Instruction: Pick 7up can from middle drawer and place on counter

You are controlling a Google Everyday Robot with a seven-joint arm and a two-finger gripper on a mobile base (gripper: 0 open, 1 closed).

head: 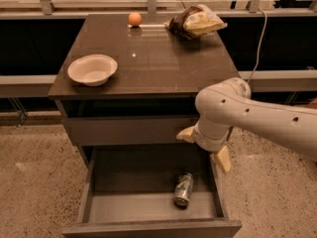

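The 7up can (183, 189) lies on its side on the grey floor of the open middle drawer (129, 205), right of centre. The drawer is pulled out below a shut drawer front (124, 130). My gripper (204, 146) hangs at the end of the white arm over the drawer's right rear corner, above and a little behind the can. Its two cream fingers (221, 158) stand spread apart with nothing between them. The dark glossy counter (148, 58) tops the cabinet.
On the counter stand a white bowl (92, 69) at the front left, an orange (134, 19) at the back and a chip bag (197, 21) at the back right. A speckled floor (34, 182) surrounds the cabinet. A railing runs behind.
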